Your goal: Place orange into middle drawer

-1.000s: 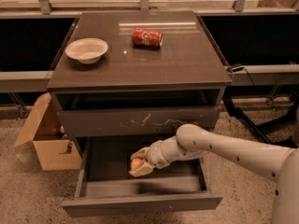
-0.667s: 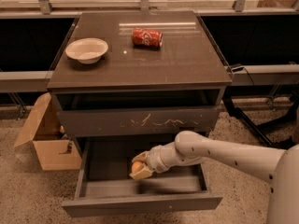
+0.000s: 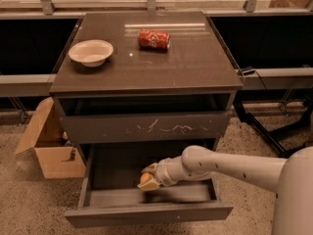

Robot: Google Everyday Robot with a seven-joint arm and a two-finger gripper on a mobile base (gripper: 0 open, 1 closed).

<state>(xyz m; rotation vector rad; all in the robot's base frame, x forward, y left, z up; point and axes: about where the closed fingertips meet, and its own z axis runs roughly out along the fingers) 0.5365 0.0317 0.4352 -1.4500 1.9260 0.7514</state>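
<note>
The orange (image 3: 145, 178) is a small round fruit between the fingers of my gripper (image 3: 148, 177). The gripper reaches in from the right, inside the open middle drawer (image 3: 146, 213), low over the drawer floor near its middle. The gripper is opening around the orange. The drawer is pulled out towards the camera, with a plain dark front panel and grey inner walls. The closed drawer front (image 3: 146, 127) just above it bears white scratch marks.
On the cabinet top (image 3: 186, 62) a white bowl (image 3: 91, 52) stands at the left and a red soda can (image 3: 154, 39) lies on its side at the back middle. An open cardboard box (image 3: 49, 148) stands on the floor left of the cabinet.
The gripper with the orange has moved a little lower and towards the front of the drawer. The drawer, bowl and can have not moved.
</note>
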